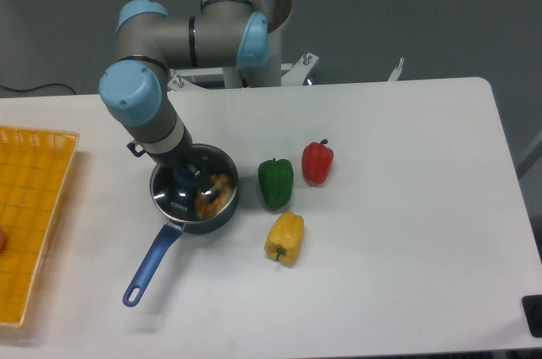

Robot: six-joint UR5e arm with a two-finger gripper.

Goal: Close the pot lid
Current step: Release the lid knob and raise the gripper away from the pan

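Note:
The dark navy pot stands left of the table's middle, with its long blue handle pointing toward the front left. The glass pot lid lies flat on the pot's rim, and brownish food shows through it. My gripper hangs over the lid's left part, right at the blue knob. The arm's wrist hides most of the fingers, so how the jaws stand is unclear.
A green pepper, a red pepper and a yellow pepper lie just right of the pot. A yellow mesh basket sits at the table's left edge. A dark object shows at the front right corner.

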